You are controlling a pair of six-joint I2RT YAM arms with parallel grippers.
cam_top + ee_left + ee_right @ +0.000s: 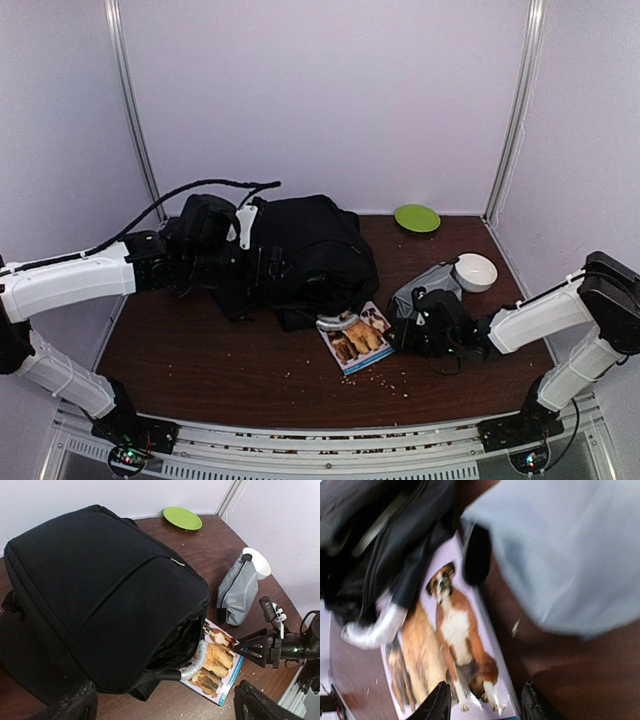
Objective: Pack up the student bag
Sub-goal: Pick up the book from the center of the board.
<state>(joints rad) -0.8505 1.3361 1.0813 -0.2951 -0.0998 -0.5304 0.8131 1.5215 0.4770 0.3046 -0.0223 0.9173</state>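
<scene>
The student bag [305, 255] is a large black backpack lying at the table's middle, with its open mouth facing the front right. A book with dogs on its cover [355, 338] lies at that mouth, one corner under a silver-wrapped strap [195, 666]. My left gripper [222, 268] is open at the bag's left end; in the left wrist view [165, 704] its fingers stand wide apart, with the bag [100, 590] beyond them. My right gripper [405, 335] is open at the book's right edge; in the right wrist view [485, 706] its fingers straddle the edge of the book [452, 630].
A light blue-grey zipped pencil case [425, 290] lies just right of the book, touching a white bowl [475, 271]. A green plate [417, 217] sits at the back right. Crumbs dot the brown table [200, 360]. White walls close in the back and sides.
</scene>
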